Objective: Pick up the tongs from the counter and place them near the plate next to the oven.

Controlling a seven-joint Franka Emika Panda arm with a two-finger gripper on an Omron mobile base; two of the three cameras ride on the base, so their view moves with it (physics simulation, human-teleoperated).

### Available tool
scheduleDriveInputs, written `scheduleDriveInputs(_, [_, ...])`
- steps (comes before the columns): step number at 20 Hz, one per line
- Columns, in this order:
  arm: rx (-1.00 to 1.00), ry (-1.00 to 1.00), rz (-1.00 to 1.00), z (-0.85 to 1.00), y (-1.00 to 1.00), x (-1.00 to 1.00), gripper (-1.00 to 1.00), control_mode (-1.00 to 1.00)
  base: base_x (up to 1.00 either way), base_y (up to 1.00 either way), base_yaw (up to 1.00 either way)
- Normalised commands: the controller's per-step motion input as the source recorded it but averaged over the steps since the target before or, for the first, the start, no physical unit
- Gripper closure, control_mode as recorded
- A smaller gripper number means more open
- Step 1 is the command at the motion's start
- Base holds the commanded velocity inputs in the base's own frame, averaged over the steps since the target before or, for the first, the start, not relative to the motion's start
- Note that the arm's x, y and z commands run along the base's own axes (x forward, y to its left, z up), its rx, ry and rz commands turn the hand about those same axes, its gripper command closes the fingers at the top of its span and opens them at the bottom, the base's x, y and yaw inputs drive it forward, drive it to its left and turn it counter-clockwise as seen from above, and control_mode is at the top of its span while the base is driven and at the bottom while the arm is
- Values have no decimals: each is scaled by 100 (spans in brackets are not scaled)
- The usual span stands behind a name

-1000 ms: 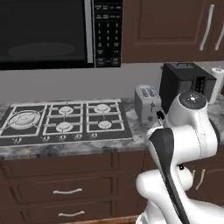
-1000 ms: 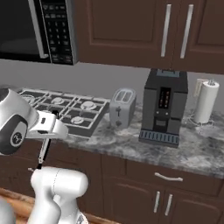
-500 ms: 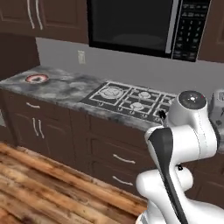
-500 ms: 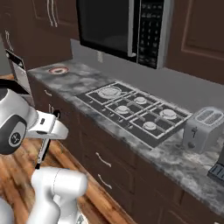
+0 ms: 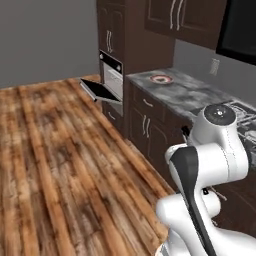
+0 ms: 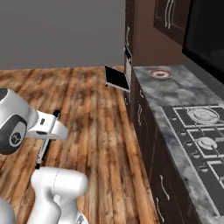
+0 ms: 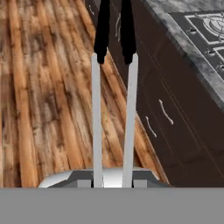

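Tongs (image 7: 113, 87): held in closed fingers, off bench (image 5: 192, 95); carriage underway; placement by plate (image 5: 160, 78) near oven (image 5: 112, 75) outstanding

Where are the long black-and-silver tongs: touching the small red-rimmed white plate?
Apart. The right base view shows the tongs over the wooden floor, the plate far off on the grey marbled counter.

The tongs (image 7: 113, 87) hang gripped in the end effector (image 6: 47, 139) over the wooden floor; the plate (image 5: 160, 78) sits on the bench (image 5: 192, 95) beside the open oven (image 5: 111, 76).
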Motion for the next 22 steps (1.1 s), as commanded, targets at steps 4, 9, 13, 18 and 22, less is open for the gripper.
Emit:
scheduleDriveInputs(4, [0,0,0,0,0,0,100,100,96,-35,21])
scheduleDriveInputs(9, [0,0,0,0,0,0,100,100,100,-13,-11])
scheduleDriveInputs(13, [0,0,0,0,0,0,100,100,100,-4,-44])
scheduleDriveInputs(18, [0,0,0,0,0,0,100,100,100,11,-57])
scheduleDriveInputs(22, [0,0,0,0,0,0,100,100,100,36,-58])
